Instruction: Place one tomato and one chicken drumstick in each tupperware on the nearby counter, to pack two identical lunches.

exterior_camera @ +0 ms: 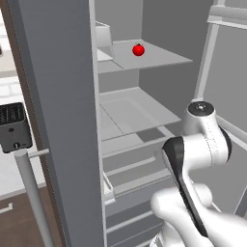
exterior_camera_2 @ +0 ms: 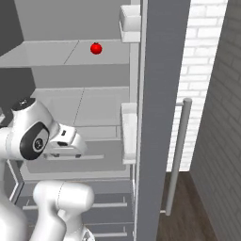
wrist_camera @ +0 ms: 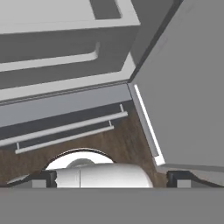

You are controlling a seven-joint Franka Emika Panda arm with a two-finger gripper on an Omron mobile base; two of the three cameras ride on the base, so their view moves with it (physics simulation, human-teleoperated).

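Observation:
One tomato (exterior_camera: 138, 49), small and glossy red, rests on the upper shelf inside the open fridge; from the right base it is the same tomato (exterior_camera_2: 96, 48) at the top left. My gripper (wrist_camera: 111, 179) is open, its two dark fingertips (wrist_camera: 43, 179) wide apart with nothing between them. It hangs low in front of the fridge, well below the tomato, facing the bottom drawers and the wooden floor. The pale counter (exterior_camera: 14, 176) lies at the far left. The chicken drumstick and the tupperware are out of view.
An open fridge door (exterior_camera: 62, 120) with a long bar handle (exterior_camera: 31, 193) stands between me and the counter. A black toaster (exterior_camera: 14, 126) sits there. A second door (exterior_camera_2: 160, 94) with bins (exterior_camera_2: 129, 132) stands on the right, before a brick wall (exterior_camera_2: 212, 70).

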